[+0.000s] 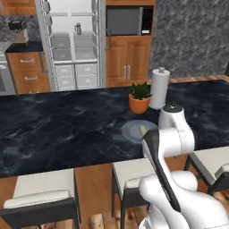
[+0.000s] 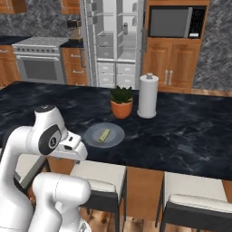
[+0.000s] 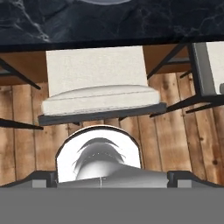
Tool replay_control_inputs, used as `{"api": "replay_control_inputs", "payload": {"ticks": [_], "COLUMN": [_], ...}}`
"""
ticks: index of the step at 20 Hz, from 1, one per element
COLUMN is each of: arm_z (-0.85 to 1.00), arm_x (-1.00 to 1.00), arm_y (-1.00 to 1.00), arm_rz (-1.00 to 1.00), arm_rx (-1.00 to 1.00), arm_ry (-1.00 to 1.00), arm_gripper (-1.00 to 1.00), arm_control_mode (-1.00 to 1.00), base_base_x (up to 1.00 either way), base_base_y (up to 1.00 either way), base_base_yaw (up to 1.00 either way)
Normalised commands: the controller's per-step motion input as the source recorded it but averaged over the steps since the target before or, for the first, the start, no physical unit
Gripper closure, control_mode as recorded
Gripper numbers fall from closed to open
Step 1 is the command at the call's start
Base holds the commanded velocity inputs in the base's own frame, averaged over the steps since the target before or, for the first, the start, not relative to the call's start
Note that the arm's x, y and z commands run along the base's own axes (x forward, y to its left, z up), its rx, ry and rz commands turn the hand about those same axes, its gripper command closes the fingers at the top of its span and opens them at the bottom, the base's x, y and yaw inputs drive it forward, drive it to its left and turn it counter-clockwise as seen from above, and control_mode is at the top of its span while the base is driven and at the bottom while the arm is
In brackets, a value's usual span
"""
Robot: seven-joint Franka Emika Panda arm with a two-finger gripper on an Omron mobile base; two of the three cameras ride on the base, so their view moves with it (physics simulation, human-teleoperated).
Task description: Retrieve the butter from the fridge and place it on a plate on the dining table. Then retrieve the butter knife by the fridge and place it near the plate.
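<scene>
The butter (image 1: 142, 130) (image 2: 104, 135), a small pale-yellow stick, lies on the round grey plate (image 1: 129, 133) (image 2: 93, 136). The plate rests on the black marble dining table (image 1: 67, 129) (image 2: 181, 131). At the back, the fridge (image 1: 74, 44) (image 2: 115, 41) has its doors open, showing white shelves and drawers. My arm is folded back over the stools, with the hand (image 2: 74, 148) at the table's near edge, apart from the plate. My gripper (image 3: 112, 178) points down at a stool and the floor, open with nothing between its fingertips (image 3: 43, 177). The butter knife is out of view.
An orange-potted plant (image 1: 139, 98) (image 2: 121, 102) and a paper towel roll (image 1: 159, 88) (image 2: 147, 96) stand just behind the plate. Cushioned stools (image 1: 42, 192) (image 2: 97, 181) (image 3: 98, 94) line the near side. A grey can (image 1: 78, 29) sits in the fridge. A microwave (image 1: 127, 20) is right of it.
</scene>
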Motion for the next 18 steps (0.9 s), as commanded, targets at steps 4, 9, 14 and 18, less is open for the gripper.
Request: {"api": "replay_control_inputs", "payload": {"ticks": [4,9,14,18], "arm_z": [0.00,0.00,0.00,0.00], "arm_x": [0.00,0.00,0.00,0.00], "arm_y": [0.00,0.00,0.00,0.00], "arm_rz": [0.00,0.00,0.00,0.00], "arm_rx": [0.00,0.00,0.00,0.00], "arm_ry": [0.00,0.00,0.00,0.00], "arm_gripper": [-1.00,-1.00,-1.00,-1.00], "arm_control_mode": [1.00,1.00,1.00,1.00], "base_base_x": [-0.56,-0.51,-0.22,-0.09], "base_base_y": [0.48,0.70,0.99,1.00], "base_base_yaw": [0.03,0.03,0.16,0.17]}}
